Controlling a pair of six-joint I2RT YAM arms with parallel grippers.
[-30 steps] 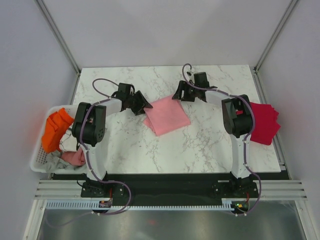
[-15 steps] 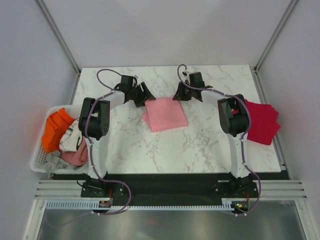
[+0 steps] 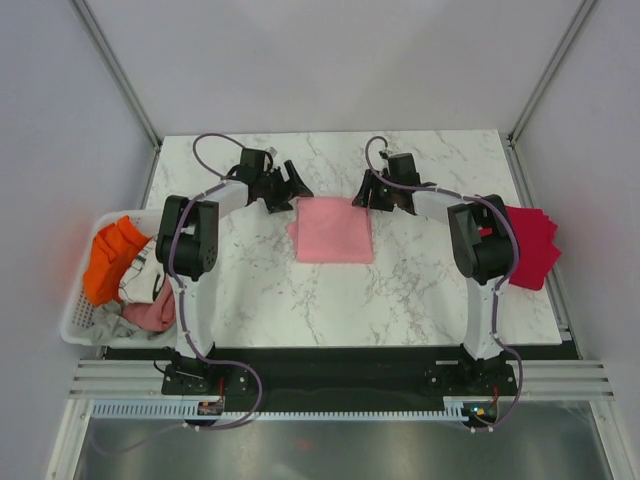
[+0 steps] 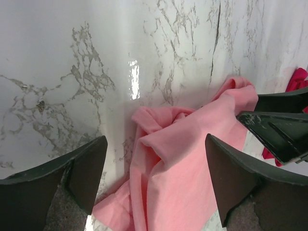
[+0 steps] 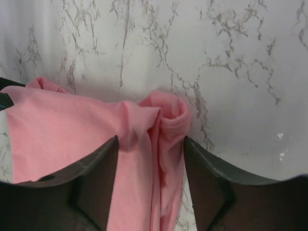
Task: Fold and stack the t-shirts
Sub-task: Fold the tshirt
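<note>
A light pink t-shirt (image 3: 332, 229) lies folded into a rectangle in the middle of the marble table. My left gripper (image 3: 299, 186) is at its far left corner and my right gripper (image 3: 366, 194) at its far right corner. In the left wrist view the left gripper (image 4: 155, 139) is open wide, and the rumpled pink t-shirt (image 4: 192, 159) lies loose between its fingers. In the right wrist view the right gripper (image 5: 150, 139) stands partly open around a bunched, rolled corner of the pink t-shirt (image 5: 166, 120). A crimson red t-shirt (image 3: 528, 246) lies folded at the right edge.
A white basket (image 3: 74, 312) hangs off the table's left edge, holding an orange cloth (image 3: 112, 258) and other clothes (image 3: 150, 314). White walls and metal posts close in the table on three sides. The right gripper's black fingers (image 4: 279, 125) show in the left wrist view.
The pink t-shirt has been turned from a slanted lie to square with the table. Both grippers moved with its far corners, and the left jaws have spread wide.
</note>
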